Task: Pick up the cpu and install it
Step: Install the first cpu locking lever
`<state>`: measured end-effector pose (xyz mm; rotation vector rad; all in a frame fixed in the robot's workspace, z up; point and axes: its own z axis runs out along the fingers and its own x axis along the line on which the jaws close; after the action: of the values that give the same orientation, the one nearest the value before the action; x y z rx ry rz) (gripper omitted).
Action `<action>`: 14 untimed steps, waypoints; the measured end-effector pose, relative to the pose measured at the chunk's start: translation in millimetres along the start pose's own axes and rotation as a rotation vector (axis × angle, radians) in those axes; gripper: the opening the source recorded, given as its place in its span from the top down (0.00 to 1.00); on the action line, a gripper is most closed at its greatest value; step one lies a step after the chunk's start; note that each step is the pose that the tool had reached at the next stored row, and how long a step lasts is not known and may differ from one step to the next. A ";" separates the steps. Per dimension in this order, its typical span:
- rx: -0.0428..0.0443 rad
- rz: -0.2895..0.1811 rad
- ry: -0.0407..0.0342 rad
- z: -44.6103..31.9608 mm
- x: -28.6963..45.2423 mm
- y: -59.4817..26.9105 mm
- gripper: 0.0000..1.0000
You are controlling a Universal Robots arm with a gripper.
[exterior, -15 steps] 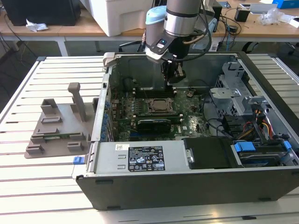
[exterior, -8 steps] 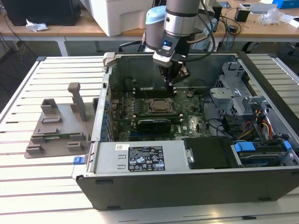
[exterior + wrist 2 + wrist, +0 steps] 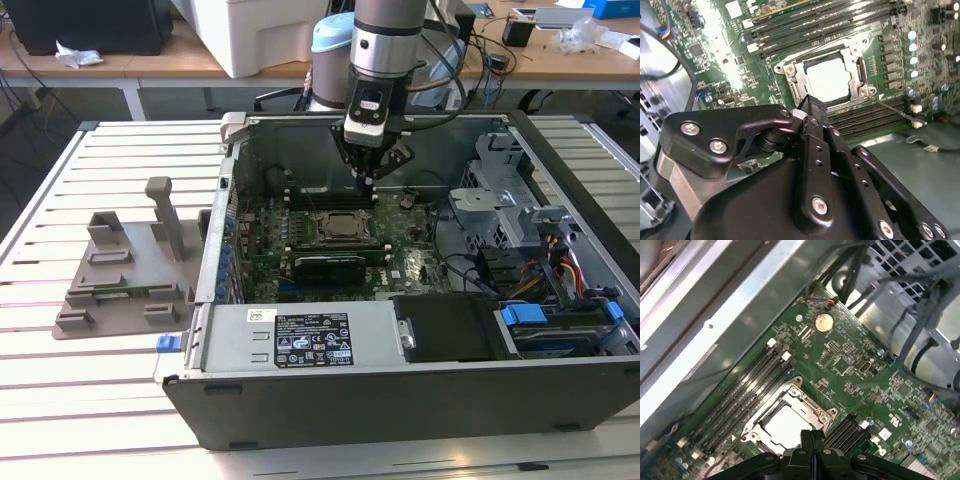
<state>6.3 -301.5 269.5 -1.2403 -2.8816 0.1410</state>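
The cpu (image 3: 345,228), a flat square chip with a silvery top, lies inside the metal socket frame on the green motherboard (image 3: 410,262) of the open computer case. It appears in both wrist views (image 3: 829,81) (image 3: 785,424). My gripper (image 3: 368,176) hangs inside the case, just above and behind the socket. Its two black fingers are pressed together (image 3: 809,107) (image 3: 812,436), so it is shut with nothing between them and is not touching the chip.
Memory slots (image 3: 820,30) run along both sides of the socket. A grey plastic holder tray (image 3: 120,285) sits on the slatted table at the exterior view's left. The power supply (image 3: 300,338), a drive cage (image 3: 500,190) and loose cables (image 3: 560,265) crowd the case.
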 end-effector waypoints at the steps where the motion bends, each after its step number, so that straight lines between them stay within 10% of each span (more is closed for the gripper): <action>1: -0.0013 -0.038 -0.0032 0.0 0.0 0.0 0.89; 14: -0.0121 -0.349 -0.0290 0.0 0.0 0.0 0.89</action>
<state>6.3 -301.5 269.5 -0.7231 -3.0690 0.1398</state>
